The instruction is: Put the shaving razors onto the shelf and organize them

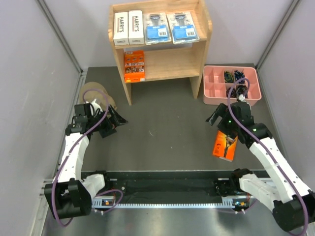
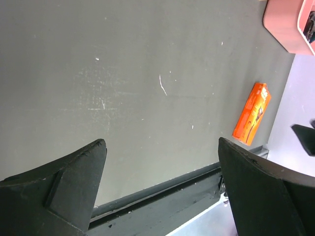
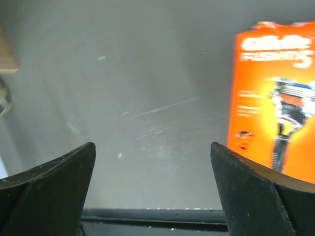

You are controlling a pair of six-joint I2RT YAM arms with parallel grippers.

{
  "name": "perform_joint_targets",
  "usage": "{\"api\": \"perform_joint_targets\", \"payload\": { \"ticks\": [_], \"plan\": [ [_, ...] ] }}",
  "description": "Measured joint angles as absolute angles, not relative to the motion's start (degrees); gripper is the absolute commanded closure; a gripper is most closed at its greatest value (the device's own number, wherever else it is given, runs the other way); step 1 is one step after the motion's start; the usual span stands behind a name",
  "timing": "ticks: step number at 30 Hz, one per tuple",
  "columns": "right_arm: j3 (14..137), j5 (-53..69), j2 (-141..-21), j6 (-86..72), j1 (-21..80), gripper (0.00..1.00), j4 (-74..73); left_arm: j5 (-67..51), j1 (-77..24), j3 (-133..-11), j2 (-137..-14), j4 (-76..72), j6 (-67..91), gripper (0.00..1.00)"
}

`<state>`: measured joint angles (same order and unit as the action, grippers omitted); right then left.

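The light-wood shelf stands at the back of the table. On its top tier lie two white Harry's boxes and two blue-labelled blister packs, side by side. An orange razor pack sits on the lower tier at the left. A second orange pack lies flat on the table, just below and beside my right gripper, which is open and holds nothing. My left gripper hovers open over bare table at the left.
A pink compartmented tray with small dark items sits right of the shelf. A tan round object lies behind the left arm. Grey walls close in on both sides. A black rail runs along the near edge.
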<state>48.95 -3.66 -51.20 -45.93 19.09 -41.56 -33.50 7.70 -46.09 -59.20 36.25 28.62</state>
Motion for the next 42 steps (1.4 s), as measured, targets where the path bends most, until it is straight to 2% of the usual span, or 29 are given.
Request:
{"api": "perform_joint_targets", "payload": {
  "ticks": [12, 18, 25, 34, 38, 42],
  "plan": [
    [42.02, 6.22, -55.44, -39.22, -7.94, 0.01, -42.7, -35.59, 6.76, -44.03, -59.27, 34.72, 30.24, 0.01],
    [39.88, 8.36, -61.95, -35.81, -15.07, 0.01, -42.11, -35.99, 6.26, -43.09, -59.53, 33.3, 31.14, 0.01],
    [35.33, 9.5, -67.68, -34.61, -15.77, 0.02, -39.4, -36.64, 5.91, -42.81, -60.07, 32.93, 31.77, 0.01],
    [34.87, 14.06, -71.83, -32.34, -16.1, 0.17, -34.65, -36.56, 4.21, -42.46, -60.69, 31.64, 33.04, 0.01],
    [35.57, 16.8, -73.76, -31.18, -14.98, 0.2, -33.26, -35.53, 0.1, -42.41, -61.52, 30.15, 34.46, 0.01],
    [37.5, 16.36, -76.44, -30.2, -9.78, 0.23, -32.29, -33.93, -6.61, -42.41, -63.55, 27.81, 36.6, 0.01]
  ]
}}
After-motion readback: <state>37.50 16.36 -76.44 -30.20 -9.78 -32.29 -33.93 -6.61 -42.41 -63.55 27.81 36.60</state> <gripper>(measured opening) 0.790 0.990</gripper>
